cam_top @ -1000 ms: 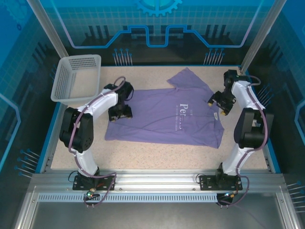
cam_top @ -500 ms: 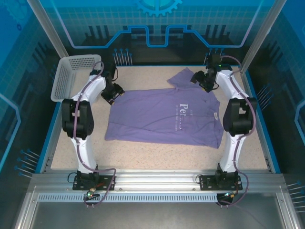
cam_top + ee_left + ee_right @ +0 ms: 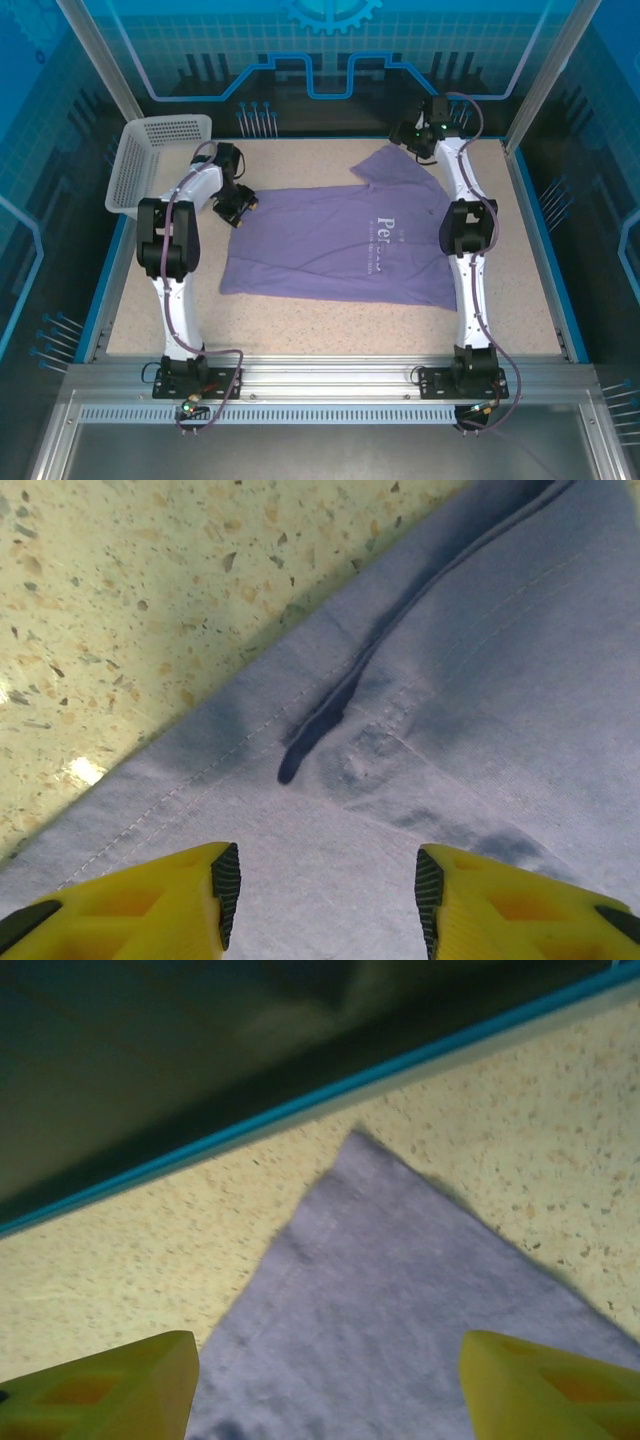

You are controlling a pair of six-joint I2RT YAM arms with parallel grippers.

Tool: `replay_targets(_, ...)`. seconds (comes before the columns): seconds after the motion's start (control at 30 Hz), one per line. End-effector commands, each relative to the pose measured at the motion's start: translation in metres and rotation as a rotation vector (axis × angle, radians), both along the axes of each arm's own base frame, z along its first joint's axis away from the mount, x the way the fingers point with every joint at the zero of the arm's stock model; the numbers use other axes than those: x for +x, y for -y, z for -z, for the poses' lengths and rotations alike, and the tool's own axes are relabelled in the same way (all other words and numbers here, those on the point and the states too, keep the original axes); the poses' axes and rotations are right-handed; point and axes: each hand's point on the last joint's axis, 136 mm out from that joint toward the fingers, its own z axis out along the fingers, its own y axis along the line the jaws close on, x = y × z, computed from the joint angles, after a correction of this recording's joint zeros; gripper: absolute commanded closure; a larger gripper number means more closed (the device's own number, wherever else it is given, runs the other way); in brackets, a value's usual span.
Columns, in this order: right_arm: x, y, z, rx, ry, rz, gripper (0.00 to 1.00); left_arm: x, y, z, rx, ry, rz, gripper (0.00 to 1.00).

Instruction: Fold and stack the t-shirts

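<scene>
The lavender t-shirt [image 3: 340, 245] lies spread flat in the middle of the table, white lettering up, one sleeve pointing to the far edge. My left gripper [image 3: 237, 206] hovers over the shirt's far left corner. In the left wrist view its yellow fingers [image 3: 150, 905] stand apart, open [image 3: 322, 890], with the stitched hem and a dark crease of the t-shirt [image 3: 480, 680] just ahead. My right gripper [image 3: 410, 136] is at the far sleeve tip. In the right wrist view it is open [image 3: 330, 1390], wide, over the pointed corner of the t-shirt [image 3: 400, 1300].
A pale mesh basket [image 3: 160, 160] stands at the far left corner, close behind the left arm. The speckled tabletop [image 3: 120, 600] borders the hem. The table's blue rim [image 3: 300, 1100] and the dark back wall lie just beyond the sleeve tip.
Both arms have stretched toward the back of the table: the left gripper went from the shirt's left edge to its far left corner, the right from the collar side to the far sleeve tip.
</scene>
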Motion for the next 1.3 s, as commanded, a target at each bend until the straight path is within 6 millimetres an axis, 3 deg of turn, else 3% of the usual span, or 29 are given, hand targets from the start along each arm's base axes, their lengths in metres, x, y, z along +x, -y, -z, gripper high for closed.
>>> replay_targets(0.0,0.004,-0.002,0.002,-0.024,0.022,-0.012,0.28,0.003,-0.005,0.003,0.001,-0.018,-0.008,0.49)
replay_targets(0.3,0.030,-0.014,0.009,-0.028,0.126,-0.023,0.27,0.020,-0.011,0.008,0.032,-0.003,-0.001,0.50)
replay_targets(0.63,0.044,-0.006,0.037,-0.025,0.132,0.058,0.29,0.019,-0.014,0.013,0.053,-0.013,-0.010,0.72)
replay_targets(0.8,0.042,-0.007,0.058,0.009,0.091,0.087,0.41,0.022,-0.015,0.006,0.068,-0.001,0.010,0.84)
replay_targets(0.9,0.041,-0.010,0.067,0.022,0.076,0.079,0.51,0.027,-0.016,0.000,0.075,0.019,0.023,0.86)
replay_targets(1.07,0.041,-0.011,0.065,0.026,0.080,0.075,0.78,0.033,-0.016,-0.007,0.097,0.045,0.055,0.93)
replay_targets(1.13,0.043,-0.010,0.059,0.039,0.094,0.072,0.83,0.033,-0.015,-0.006,0.099,0.046,0.058,0.97)
replay_targets(1.2,0.044,-0.011,0.054,0.045,0.107,0.066,0.87,0.031,-0.015,-0.005,0.099,0.040,0.052,0.97)
replay_targets(1.27,0.045,-0.010,0.046,0.038,0.120,0.064,0.95,0.028,-0.017,-0.006,0.109,0.031,0.048,0.84)
